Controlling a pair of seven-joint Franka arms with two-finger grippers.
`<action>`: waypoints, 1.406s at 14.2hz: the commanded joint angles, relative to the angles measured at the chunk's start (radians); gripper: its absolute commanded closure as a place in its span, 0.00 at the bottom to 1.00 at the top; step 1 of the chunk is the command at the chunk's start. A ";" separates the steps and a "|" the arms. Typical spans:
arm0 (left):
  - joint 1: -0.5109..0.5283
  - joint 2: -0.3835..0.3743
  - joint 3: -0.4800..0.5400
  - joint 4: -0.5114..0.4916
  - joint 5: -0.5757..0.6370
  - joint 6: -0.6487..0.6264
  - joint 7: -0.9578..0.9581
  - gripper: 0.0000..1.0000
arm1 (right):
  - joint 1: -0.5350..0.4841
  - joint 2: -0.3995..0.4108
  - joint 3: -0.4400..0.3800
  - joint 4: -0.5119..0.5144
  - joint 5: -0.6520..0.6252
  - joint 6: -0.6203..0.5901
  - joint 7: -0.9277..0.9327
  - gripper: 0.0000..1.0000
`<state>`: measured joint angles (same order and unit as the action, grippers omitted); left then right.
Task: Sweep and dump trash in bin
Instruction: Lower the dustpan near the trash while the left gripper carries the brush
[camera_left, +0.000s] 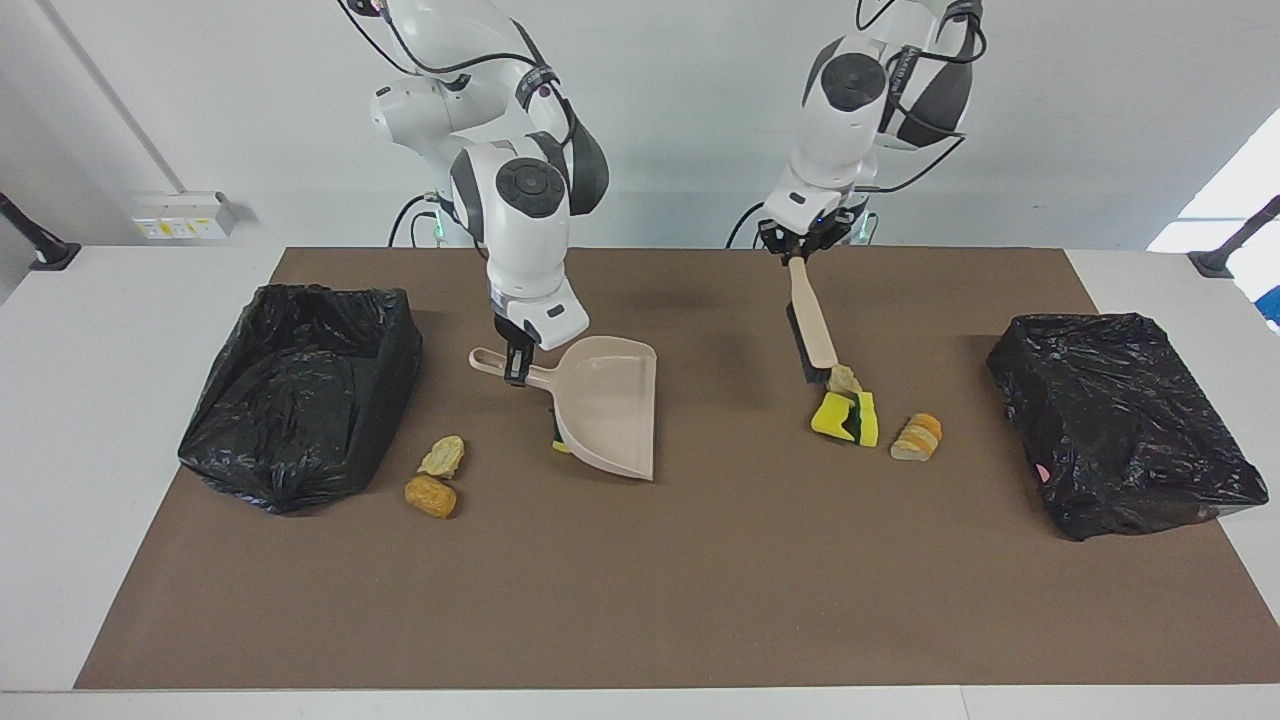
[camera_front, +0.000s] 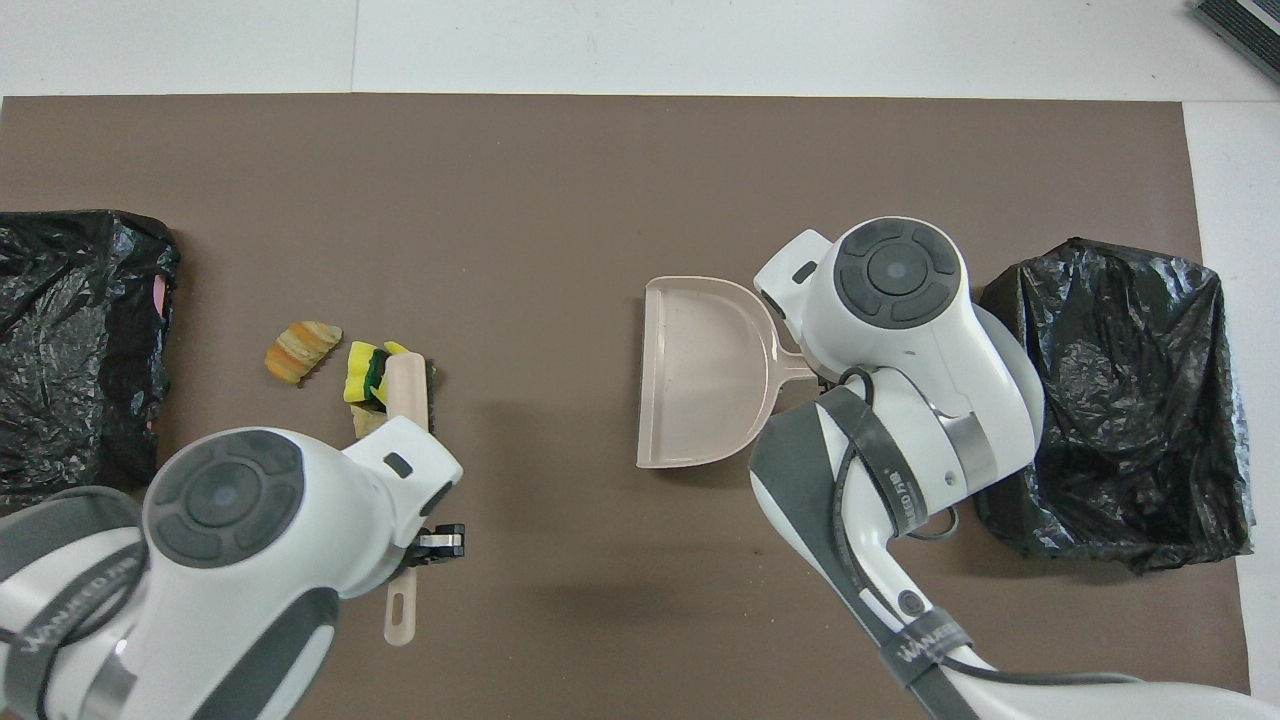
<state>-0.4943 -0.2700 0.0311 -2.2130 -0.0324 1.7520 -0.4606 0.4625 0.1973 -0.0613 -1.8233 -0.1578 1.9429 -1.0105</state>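
Fingers of the left gripper (camera_left: 799, 252) clamp the brush (camera_left: 815, 330) handle, bristles in the air above the yellow sponge pieces (camera_left: 846, 417); right gripper (camera_left: 517, 372) clamps the dustpan (camera_left: 612, 405) handle. Only the facing view shows two scraps (camera_left: 436, 476) beside the bin (camera_left: 300, 392) near the dustpan.

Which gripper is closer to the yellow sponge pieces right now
Left. The left gripper holds the brush, whose bristle end is in the air above the yellow sponge pieces. The right gripper holds the dustpan mid-table, well toward the right arm's end.
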 joint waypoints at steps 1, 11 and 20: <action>0.162 0.046 -0.011 0.038 0.025 -0.006 0.162 1.00 | 0.062 0.014 0.003 -0.019 -0.006 0.033 0.114 1.00; 0.471 0.327 -0.011 0.219 0.175 0.144 0.500 1.00 | 0.117 0.074 0.001 -0.019 -0.025 0.134 0.103 1.00; 0.407 0.259 -0.019 -0.054 0.114 0.297 0.445 1.00 | 0.105 0.076 0.001 -0.036 -0.039 0.162 0.007 1.00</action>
<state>-0.0438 0.0578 0.0061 -2.1873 0.1120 2.0241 0.0188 0.5774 0.2727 -0.0632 -1.8382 -0.1776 2.0855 -0.9595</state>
